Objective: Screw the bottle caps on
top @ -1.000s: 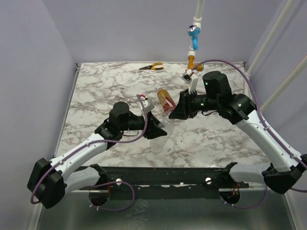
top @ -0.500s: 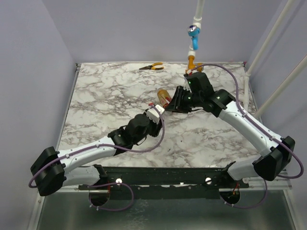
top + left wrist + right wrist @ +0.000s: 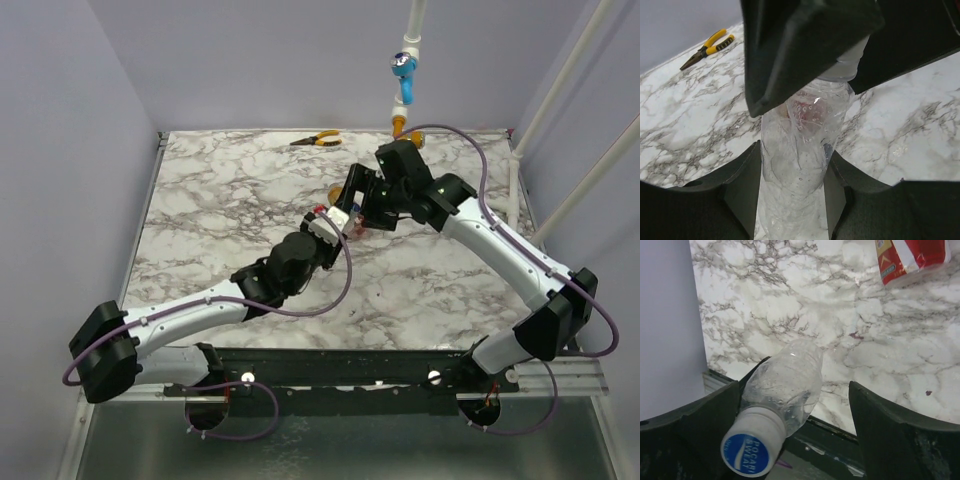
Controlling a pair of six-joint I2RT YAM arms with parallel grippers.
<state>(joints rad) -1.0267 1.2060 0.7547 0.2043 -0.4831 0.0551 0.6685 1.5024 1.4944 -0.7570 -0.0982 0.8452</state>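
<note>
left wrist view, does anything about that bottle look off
Yes: the clear bottle held in the left gripper looks creased and dented along its wall. Its cap sits off-centre in the open right gripper, close to one side.

The white cap (image 3: 751,454) on the clear bottle (image 3: 790,380) reads "POCARI SWEAT" in white letters on its blue top; print on the red-labelled bottle (image 3: 912,255) is too small to read
</note>
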